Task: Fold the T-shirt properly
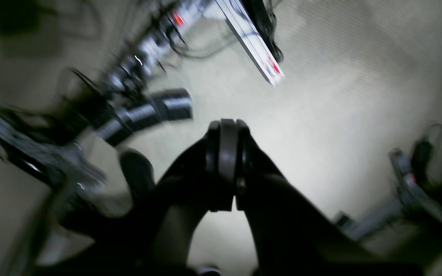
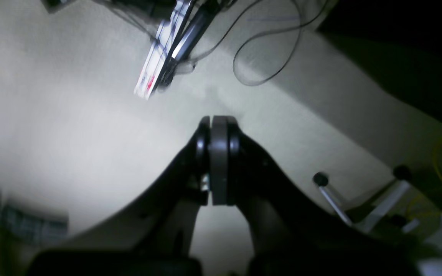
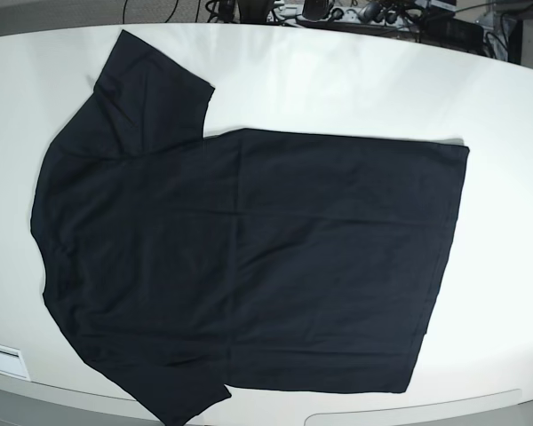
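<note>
One large plain black short-sleeved T-shirt (image 3: 249, 266) of soft matte fabric lies spread flat on the white rounded table (image 3: 355, 80) in the base view. Its long axis runs left to right across that view: the shoulders and two sleeves sit at the view's left, the straight hem at the view's right. One sleeve points toward the far edge of the table, the other toward the near edge, where its tip reaches the rim. The cloth is mostly smooth, with faint creases across the middle.

Neither arm shows in the base view, and the shirt appears in neither wrist view, so its place relative to the fingers cannot be told.

There are two grippers. The left gripper (image 1: 226, 153) has its dark fingers pressed together with nothing between them; beyond the fingertips lies pale floor, with blurred cables and equipment off to the finger's left. The right gripper (image 2: 218, 153) is likewise closed on nothing, above pale floor, with a looped black cable (image 2: 267, 57) beyond the fingertips.

Cables and dark gear line the table's far edge.
</note>
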`<state>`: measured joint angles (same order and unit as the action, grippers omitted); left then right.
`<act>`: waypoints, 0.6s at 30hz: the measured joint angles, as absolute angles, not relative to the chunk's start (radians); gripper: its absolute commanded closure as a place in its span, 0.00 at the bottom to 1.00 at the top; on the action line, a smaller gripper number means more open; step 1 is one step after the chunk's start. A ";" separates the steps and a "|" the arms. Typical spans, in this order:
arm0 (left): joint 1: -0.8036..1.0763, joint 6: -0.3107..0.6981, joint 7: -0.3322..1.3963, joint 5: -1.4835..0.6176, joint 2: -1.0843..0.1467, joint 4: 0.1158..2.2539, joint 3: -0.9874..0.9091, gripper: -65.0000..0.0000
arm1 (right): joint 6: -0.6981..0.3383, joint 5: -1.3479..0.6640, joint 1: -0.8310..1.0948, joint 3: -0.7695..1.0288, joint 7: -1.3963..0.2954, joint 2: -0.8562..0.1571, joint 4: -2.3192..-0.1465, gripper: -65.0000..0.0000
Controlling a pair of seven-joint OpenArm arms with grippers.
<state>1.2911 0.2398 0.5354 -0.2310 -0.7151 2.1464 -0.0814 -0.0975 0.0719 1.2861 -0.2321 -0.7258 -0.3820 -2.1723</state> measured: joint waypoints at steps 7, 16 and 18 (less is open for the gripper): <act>1.293 0.244 0.539 -0.228 -0.715 2.266 -0.179 1.00 | -0.026 0.166 1.289 -0.236 -0.717 -0.382 -2.331 1.00; 1.121 0.376 0.520 -0.183 -0.727 2.289 -0.202 1.00 | -0.044 0.326 1.243 -0.237 -0.660 -0.382 -2.343 1.00; 1.061 0.377 0.487 -0.130 -0.756 2.289 -0.200 1.00 | -0.036 0.335 1.156 -0.236 -0.657 -0.382 -2.342 1.00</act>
<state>1.0607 0.3775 0.4866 -0.1303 -0.7555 2.2890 -0.2005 -0.0364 0.3347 1.1564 -0.2359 -0.6575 -0.3817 -2.3425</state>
